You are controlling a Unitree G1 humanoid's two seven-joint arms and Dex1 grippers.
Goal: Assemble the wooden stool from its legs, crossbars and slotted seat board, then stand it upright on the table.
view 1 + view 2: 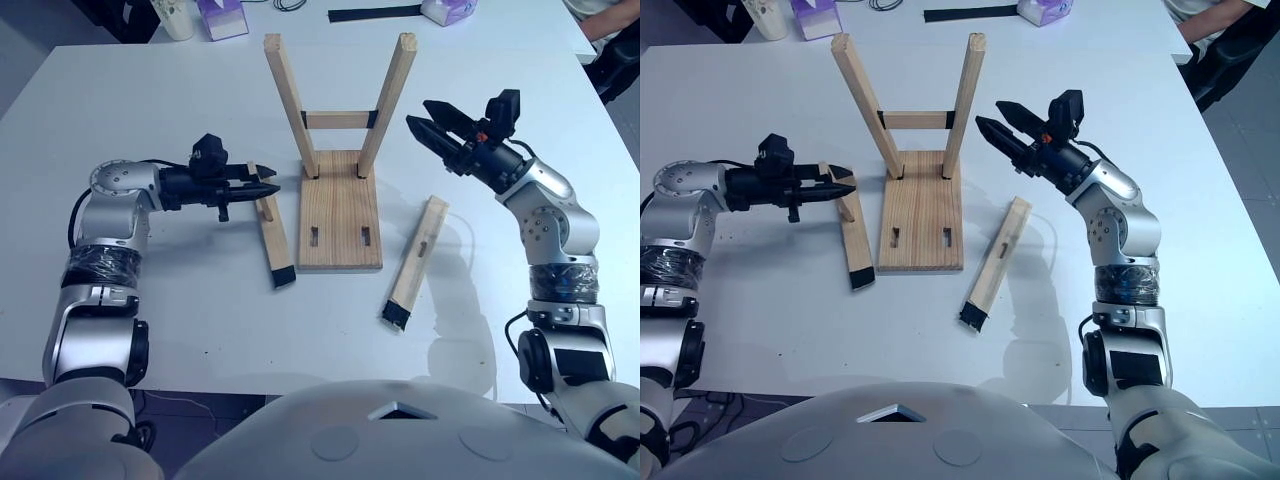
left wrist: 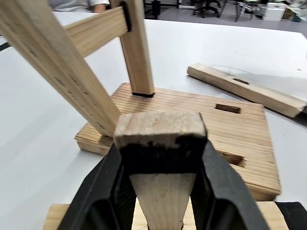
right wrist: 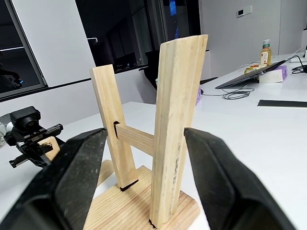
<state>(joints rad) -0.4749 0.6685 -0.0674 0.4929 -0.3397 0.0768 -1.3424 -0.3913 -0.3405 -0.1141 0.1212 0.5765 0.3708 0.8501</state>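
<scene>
- The left pincer [image 1: 262,188] has black, smooth, wedge-shaped fingers pressed onto the two sides of a short crossbar that stands up from the left loose leg [image 1: 270,235], near its top end.
- The held crossbar is a pale, square-cut wooden bar. Its clamped end has a black band around it, and the near end of the leg below carries a black cap. That leg lies just left of the seat board [image 1: 340,215], angled slightly away from it.
- The right pincer [image 1: 425,125] is spread wide, its tapered matte-black fingers gripping nothing. It hovers just beside the right upright leg [image 1: 388,100], whether touching it or not I cannot tell.
- The seat board is a flat rectangular slab of light wood with fine parallel grooves along its length. It lies on the white tabletop [image 1: 150,300], and its near half shows two small rectangular slots.
- The right upright leg and the left upright leg [image 1: 290,105] stand in the board's far half, both leaning away. A short crossbar [image 1: 338,120] joins them, with black trim at each joint.
- The second loose leg [image 1: 418,260] lies flat to the right of the board, apart from it. It has a narrow slot in its face and a black cap at its near end.
- At the tabletop's far edge sit a purple box [image 1: 222,17] and a flat black strip [image 1: 375,13].
</scene>
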